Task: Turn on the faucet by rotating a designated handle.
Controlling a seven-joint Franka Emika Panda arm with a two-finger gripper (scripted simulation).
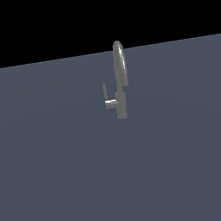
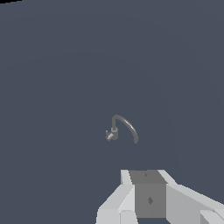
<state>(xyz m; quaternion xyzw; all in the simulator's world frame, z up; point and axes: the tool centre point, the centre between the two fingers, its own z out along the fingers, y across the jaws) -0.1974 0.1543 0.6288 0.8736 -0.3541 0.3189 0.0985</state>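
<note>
The faucet point(image 1: 122, 104) is small, grey and metallic, and stands upright on the flat grey floor. Its tall arched spout point(image 1: 120, 63) rises above a short body. The handle point(image 1: 106, 96), a thin L-shaped lever, juts from the body toward the exterior view's left with its slim bar pointing up. The wrist view looks down on the faucet point(image 2: 115, 131) from far off, with the spout point(image 2: 129, 126) curving away and the handle point(image 2: 108, 136) as a small stub. My gripper point(image 2: 146, 176) shows only as white and grey blocks at the frame edge, well away from the faucet. Its jaw gap is not readable.
A flat grey-blue floor point(image 1: 58, 181) surrounds the faucet on all sides. A black backdrop fills the upper part of the exterior view. The arm itself is outside the exterior view.
</note>
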